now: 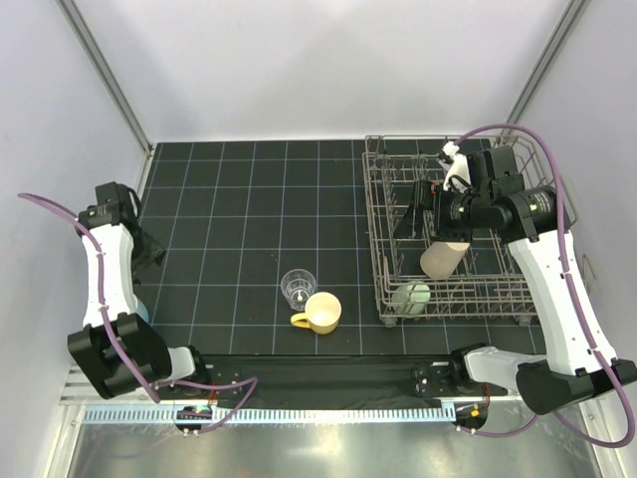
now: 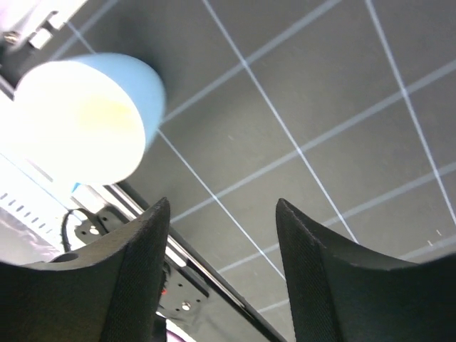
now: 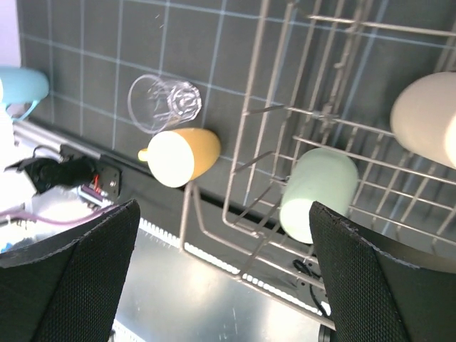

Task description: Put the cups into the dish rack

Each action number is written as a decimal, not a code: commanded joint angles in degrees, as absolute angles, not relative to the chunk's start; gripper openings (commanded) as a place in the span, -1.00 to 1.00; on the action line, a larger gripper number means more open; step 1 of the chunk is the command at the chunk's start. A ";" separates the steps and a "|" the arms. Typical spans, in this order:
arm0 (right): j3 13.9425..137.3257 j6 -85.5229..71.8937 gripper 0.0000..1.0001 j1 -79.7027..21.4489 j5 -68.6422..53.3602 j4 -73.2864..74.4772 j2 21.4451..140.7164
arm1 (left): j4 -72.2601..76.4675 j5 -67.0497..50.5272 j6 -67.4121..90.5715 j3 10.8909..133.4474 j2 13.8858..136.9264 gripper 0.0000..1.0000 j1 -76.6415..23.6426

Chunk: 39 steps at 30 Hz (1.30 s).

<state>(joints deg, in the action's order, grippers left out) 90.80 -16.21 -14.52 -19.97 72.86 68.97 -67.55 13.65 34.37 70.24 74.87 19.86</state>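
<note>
Top external view has the dish rack (image 1: 374, 214) sitting at the 3 o'clock side of the dark gridded mat (image 1: 249, 199). Two cups are inside it. A pale green cup (image 1: 411, 297) lies at the rack's 7 o'clock corner, and a tan tumbler (image 1: 444, 256) leans just beyond it, toward 1 o'clock from the green one.

The right gripper (image 1: 418, 209) hangs over the rack's middle. From its own wrist camera the fingers (image 3: 85, 271) stand wide apart with nothing between them, and the tumbler sits off at 2 o'clock, clear of both.

Out on the mat, at about 6 o'clock from its centre, a clear glass (image 1: 298, 286) stands with a yellow mug (image 1: 321, 312) touching or nearly touching it at its 5 o'clock, handle pointing to 9.

The left gripper (image 2: 222, 214) is over at the mat's 9 o'clock edge, spread open and empty. A light blue cup (image 2: 92, 117) shows at 10 o'clock from its fingers, well apart from them.
</note>
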 commanded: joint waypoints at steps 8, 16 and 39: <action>91.23 -14.06 0.99 -17.14 -22.59 71.54 67.94 | -64.95 22.85 28.22 71.28 78.22 -0.12 23.29; 92.02 -13.18 1.00 -18.54 -20.13 71.89 68.29 | -64.60 25.66 27.25 66.54 76.38 -0.15 23.38; 92.11 -13.36 0.99 -19.69 -18.72 71.72 69.26 | -57.31 22.41 25.05 61.17 82.52 -0.15 26.89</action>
<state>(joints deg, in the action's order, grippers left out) 90.78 -13.76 -19.35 -19.40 72.88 69.49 -60.88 23.31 25.52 62.02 81.30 26.39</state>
